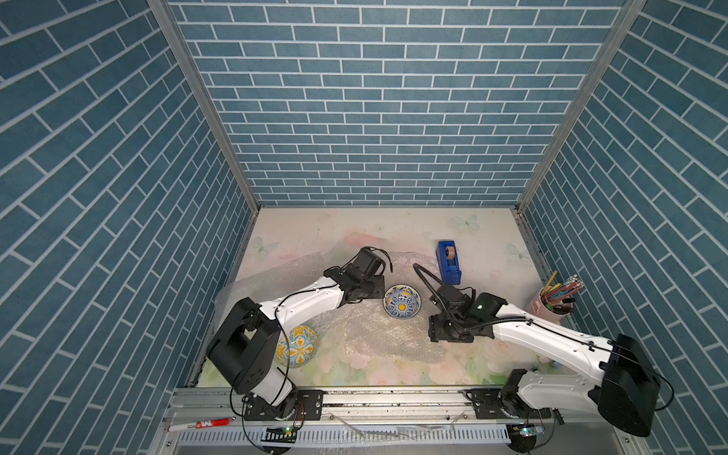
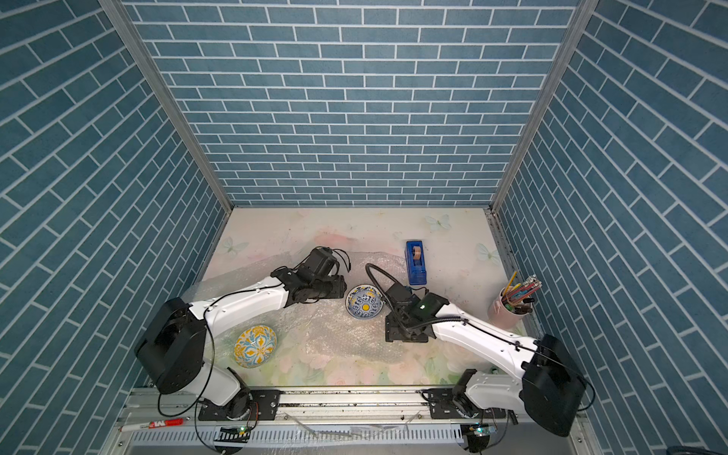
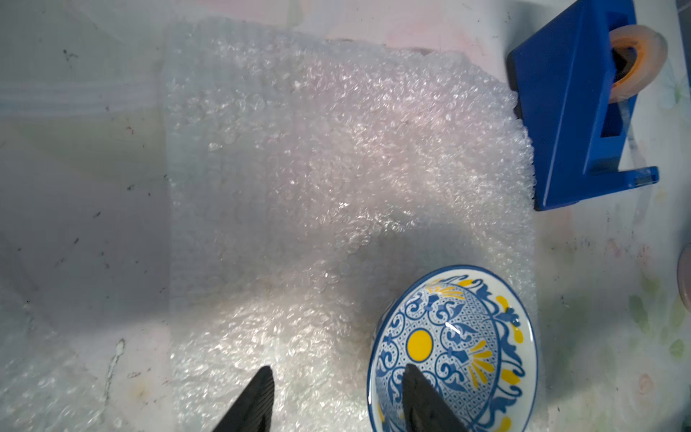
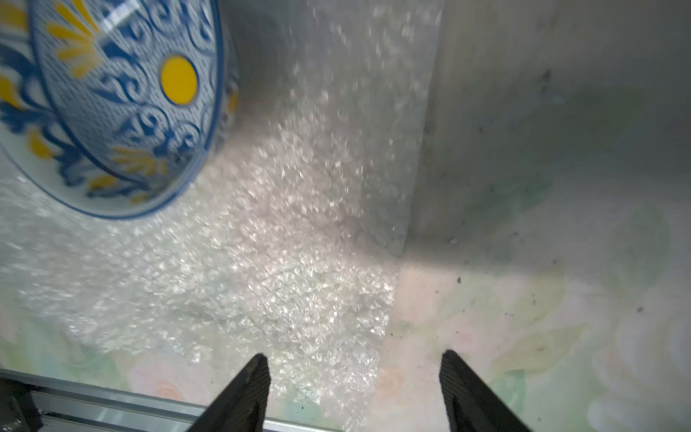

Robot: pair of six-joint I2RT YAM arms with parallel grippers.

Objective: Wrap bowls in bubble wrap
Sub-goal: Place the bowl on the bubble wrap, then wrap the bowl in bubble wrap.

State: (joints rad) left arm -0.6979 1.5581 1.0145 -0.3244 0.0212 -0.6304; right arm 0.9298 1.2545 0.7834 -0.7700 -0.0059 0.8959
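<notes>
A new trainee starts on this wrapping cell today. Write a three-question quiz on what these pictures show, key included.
1. True or false: the blue-and-white bowl is already covered by the bubble wrap.
2. The right gripper holds: A the bowl, B the bubble wrap, C nothing.
3. Fill in: the pink cup holds ____.
Key: 1 false, it sits uncovered on the wrap; 2 C, its jaws stand open; 3 pencils.

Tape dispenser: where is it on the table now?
In both top views the tape dispenser stands back right, just beyond the blue-and-white bowl, at the bubble wrap edge.
</notes>
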